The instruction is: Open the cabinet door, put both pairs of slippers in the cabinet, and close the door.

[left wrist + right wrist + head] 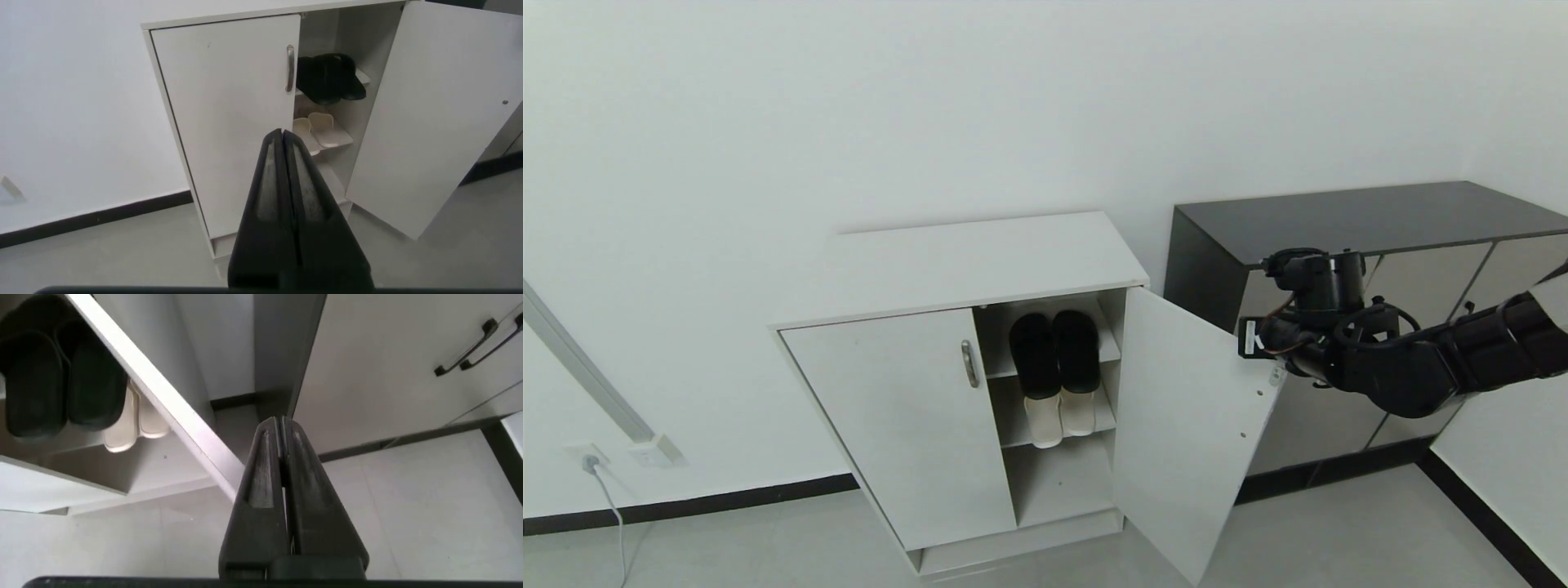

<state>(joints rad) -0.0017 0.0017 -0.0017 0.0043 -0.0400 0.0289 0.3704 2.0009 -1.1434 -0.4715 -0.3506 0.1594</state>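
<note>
Beside the open door edge, right fingers closed, empty, perhaps touching it.

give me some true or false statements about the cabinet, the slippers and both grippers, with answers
1. The right door of the white cabinet stands open. True.
2. The black slippers lie on the floor in front of the cabinet. False: they sit inside it, on a shelf.
3. The white slippers sit one shelf below the black pair. True.
4. The left gripper holds a slipper. False: it is shut and holds nothing, back from the cabinet.
5. The right gripper is shut, close to the open door's free edge. True.
</note>
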